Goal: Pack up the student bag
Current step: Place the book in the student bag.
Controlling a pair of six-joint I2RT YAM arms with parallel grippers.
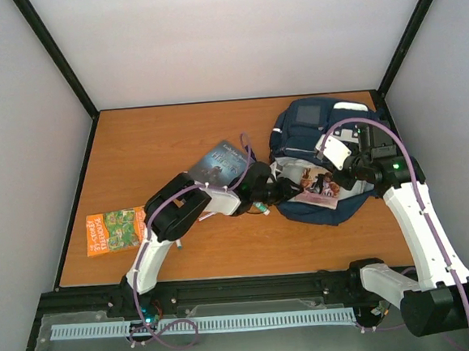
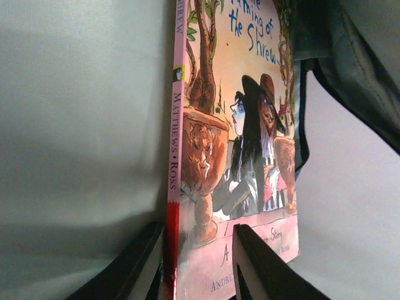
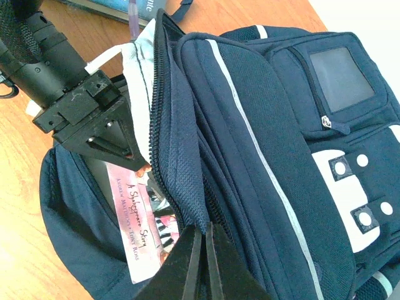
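Nearest you, lower left in the top view, a flat orange paperback lies on the brown wooden surface. Your left fingers reach into the navy blue fabric backpack, centre right. Only the left wrist view shows them part-open astride a thin pink illustrated book; whether they grip it, you cannot tell. The right wrist view shows your right fingers closed on the backpack's zip edge. Farther back lies a dark-covered book.
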